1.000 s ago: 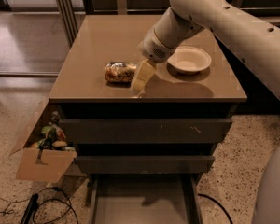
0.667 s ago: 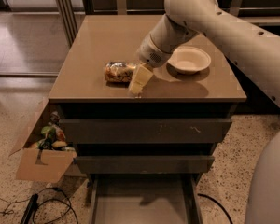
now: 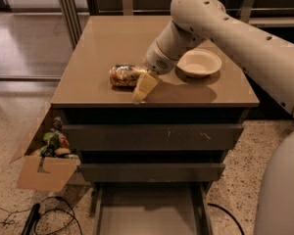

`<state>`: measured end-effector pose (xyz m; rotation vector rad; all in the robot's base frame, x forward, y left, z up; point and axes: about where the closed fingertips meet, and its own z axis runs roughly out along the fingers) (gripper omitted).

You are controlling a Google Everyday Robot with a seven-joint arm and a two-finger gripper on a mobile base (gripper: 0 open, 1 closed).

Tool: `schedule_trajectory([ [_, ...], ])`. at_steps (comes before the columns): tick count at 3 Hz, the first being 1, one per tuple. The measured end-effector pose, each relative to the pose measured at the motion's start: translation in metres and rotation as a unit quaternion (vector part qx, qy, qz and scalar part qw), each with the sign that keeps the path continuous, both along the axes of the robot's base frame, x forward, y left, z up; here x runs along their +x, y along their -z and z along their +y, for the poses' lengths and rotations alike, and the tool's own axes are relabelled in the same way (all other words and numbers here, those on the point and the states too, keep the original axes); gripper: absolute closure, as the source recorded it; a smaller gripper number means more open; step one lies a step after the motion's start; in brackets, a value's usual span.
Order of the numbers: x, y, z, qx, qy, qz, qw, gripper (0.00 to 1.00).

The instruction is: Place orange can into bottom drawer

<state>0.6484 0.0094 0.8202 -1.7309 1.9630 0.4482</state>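
Observation:
The orange can [image 3: 122,75] lies on its side on the cabinet top [image 3: 112,38], near the front edge, left of centre. My gripper [image 3: 145,86] is right against the can's right end, reaching down and to the left from the arm; it hides that end of the can. The bottom drawer [image 3: 149,210] is pulled open at the cabinet's foot, a shallow grey tray with nothing in it.
A cream round bowl [image 3: 199,62] sits on the top just right of the gripper, behind the arm's wrist. Two shut dark drawer fronts [image 3: 152,137] are above the open drawer. A cardboard box of items [image 3: 41,163] and black cables [image 3: 49,219] lie on the floor to the left.
The arm's upper part has shifted a little to the left. The gripper stays at the can's right end and the can has not moved.

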Motion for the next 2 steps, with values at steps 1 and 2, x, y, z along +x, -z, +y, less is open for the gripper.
schedule_trajectory([
  [1, 0.0000, 0.0000, 0.0000, 0.000, 0.000, 0.000, 1.0000, 0.42],
  [2, 0.0000, 0.0001, 0.0001, 0.000, 0.000, 0.000, 1.0000, 0.65],
])
